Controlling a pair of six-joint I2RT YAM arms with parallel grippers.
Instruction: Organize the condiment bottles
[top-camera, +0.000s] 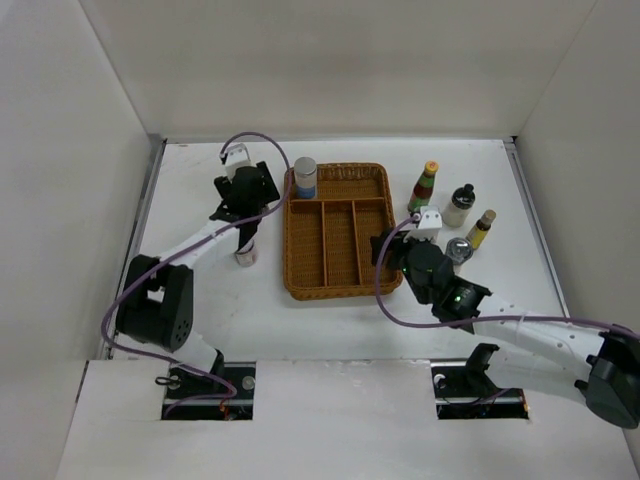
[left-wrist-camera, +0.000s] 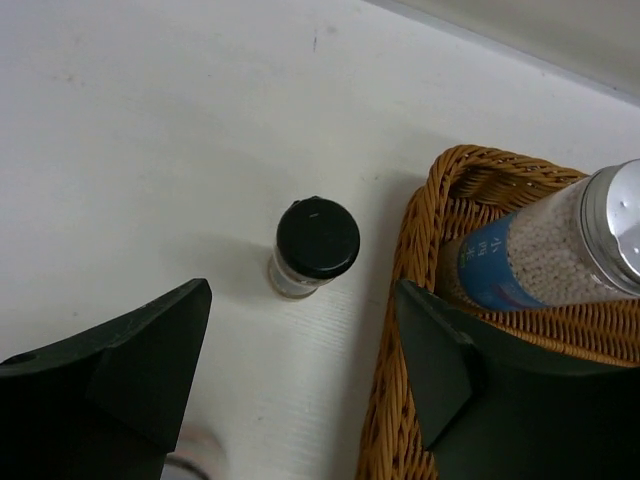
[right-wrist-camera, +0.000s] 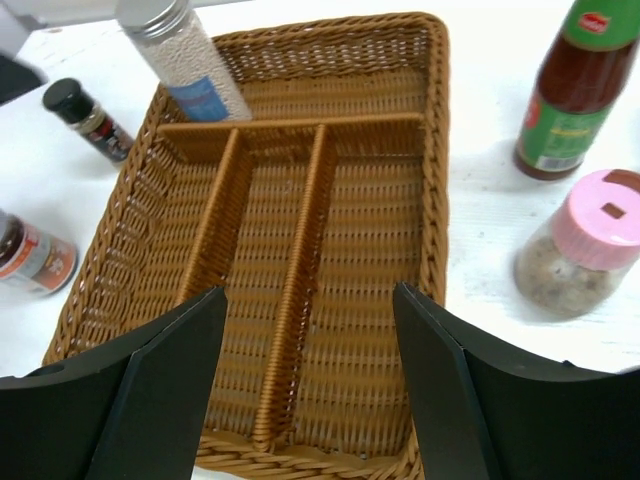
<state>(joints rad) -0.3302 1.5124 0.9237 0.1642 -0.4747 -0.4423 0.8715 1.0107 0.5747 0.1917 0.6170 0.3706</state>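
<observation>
The brown woven tray holds one silver-lidded, blue-labelled bottle of white grains in its far left corner; the bottle also shows in the left wrist view and the right wrist view. My left gripper is open above a small black-capped jar standing on the table just left of the tray rim. My right gripper is open and empty over the tray's near right compartment. A red-green bottle and a pink-capped jar stand right of the tray.
A red-labelled bottle stands left of the tray, near my left arm. Right of the tray are a pale black-capped bottle, a yellow bottle and a round-lidded jar. White walls enclose the table.
</observation>
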